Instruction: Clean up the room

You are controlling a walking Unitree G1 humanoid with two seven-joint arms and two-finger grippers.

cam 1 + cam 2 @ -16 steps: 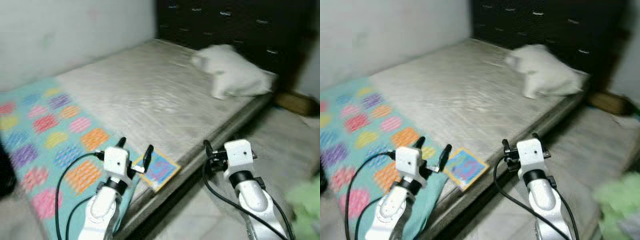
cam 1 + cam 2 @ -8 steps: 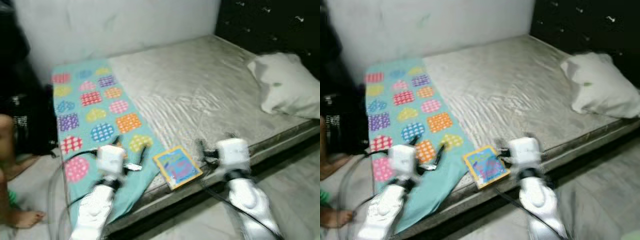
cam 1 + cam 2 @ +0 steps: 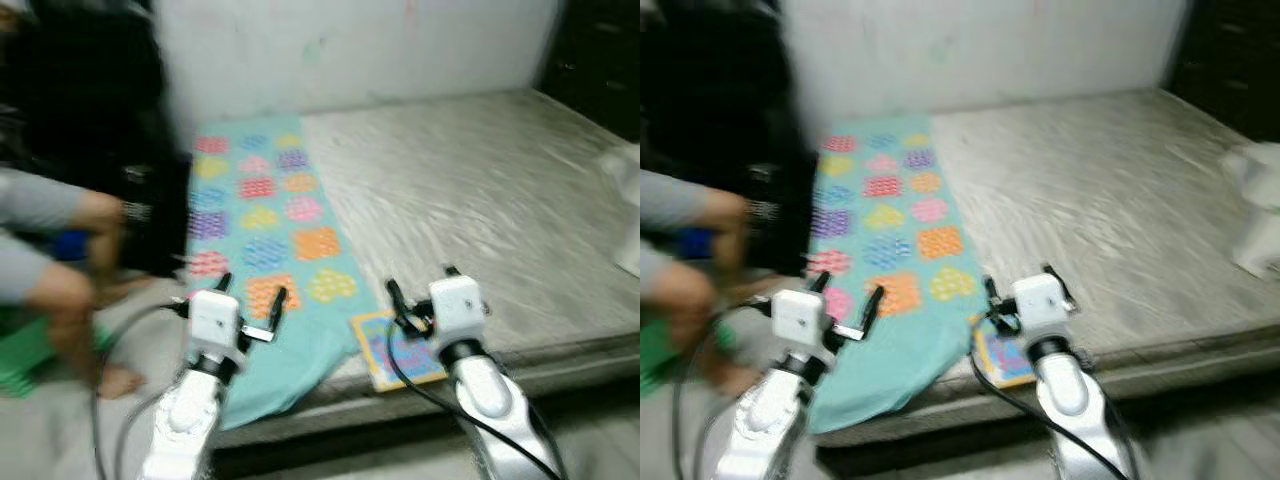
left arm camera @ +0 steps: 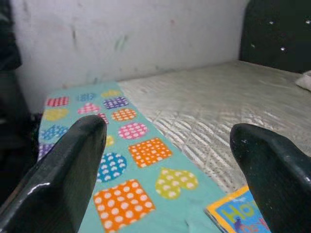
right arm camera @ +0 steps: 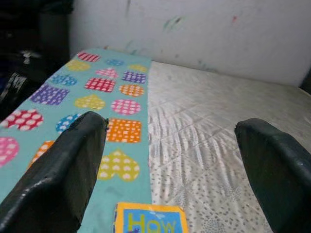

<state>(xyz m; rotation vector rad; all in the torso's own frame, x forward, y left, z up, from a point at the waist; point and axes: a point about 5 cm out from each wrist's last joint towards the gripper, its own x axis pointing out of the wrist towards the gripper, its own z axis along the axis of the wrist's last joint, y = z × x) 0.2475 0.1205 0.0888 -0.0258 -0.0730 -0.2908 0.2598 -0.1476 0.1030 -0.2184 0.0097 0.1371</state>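
Head views, blurred: a low bed (image 3: pixel 500 200) with a grey quilted mattress fills the middle of the room, set against a pale scuffed wall (image 3: pixel 350 50). A turquoise blanket (image 3: pixel 262 215) with coloured hearts and squares covers the bed's left end and hangs over the near edge. A blue and yellow book (image 3: pixel 392 350) lies on the mattress at the near edge, just beside the blanket. A white pillow (image 3: pixel 1258 205) sits at the far right. On the left, a person's legs show beside something dark. The left gripper (image 3: pixel 248 297) hovers over the hanging blanket, fingers spread; the right gripper (image 3: pixel 420 288) hovers above the book, fingers spread, holding nothing. Left wrist view: both black fingers (image 4: pixel 63 170) stand wide apart, blanket and book corner (image 4: pixel 238 216) between them, dark headboard (image 4: pixel 277 34) beyond. Right wrist view: fingers (image 5: pixel 63 170) wide apart, the book's top edge (image 5: pixel 150 224) near the blanket, mattress and wall behind.
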